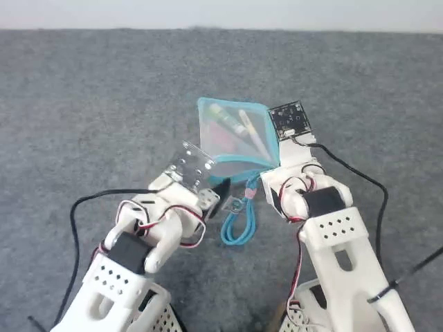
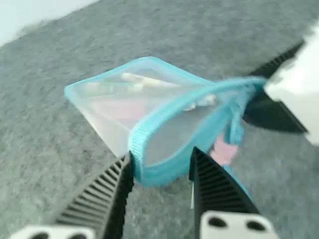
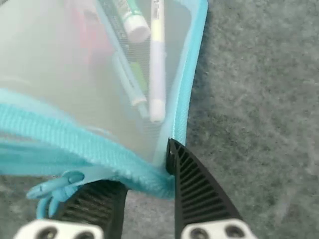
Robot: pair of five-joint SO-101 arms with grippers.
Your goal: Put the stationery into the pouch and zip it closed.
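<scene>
One zip-edge corner of the pouch [image 1: 232, 142] on the worktop [image 1: 83, 104] is pinched: left tool [image 2: 160, 160] is part open around the seven-o'clock one, right tool [image 3: 142, 167] clamps the four-o'clock. Stationery [image 3: 157, 64] is inside; a taut edge should help the zip pull [image 3: 55, 186] slide.

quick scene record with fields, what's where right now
pouch: translucent, blue-trimmed, between the two arms
contents: pens inside
mouth: looks unzipped
left gripper: jaws part open around one mouth corner
right gripper: jaws shut on the other corner
strap: blue loop on the grey mat, by the mouth
</scene>
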